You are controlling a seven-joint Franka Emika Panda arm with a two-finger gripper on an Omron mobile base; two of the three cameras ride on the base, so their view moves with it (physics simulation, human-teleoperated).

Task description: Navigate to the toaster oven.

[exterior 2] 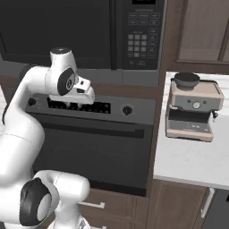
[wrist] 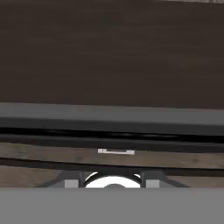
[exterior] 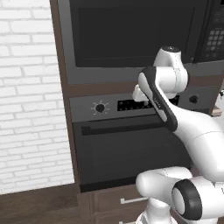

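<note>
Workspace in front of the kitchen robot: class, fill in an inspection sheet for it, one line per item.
Surface: white countertop at right, beside the oven column.
Job's things: toaster oven, nothing seen.
Clutter: beige and steel espresso machine standing on the countertop.
Grippers: gripper faces dark wood panelling; it is open.
Cables: nothing seen.
Surroundings: grey built-in wall oven with display, black built-in microwave with keypad above it, white brick wall, brown wooden drawer below.

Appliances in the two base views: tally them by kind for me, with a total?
Built-in microwave: 1
Built-in wall oven: 1
Espresso machine: 1
Toaster oven: 0
Total: 3
</note>
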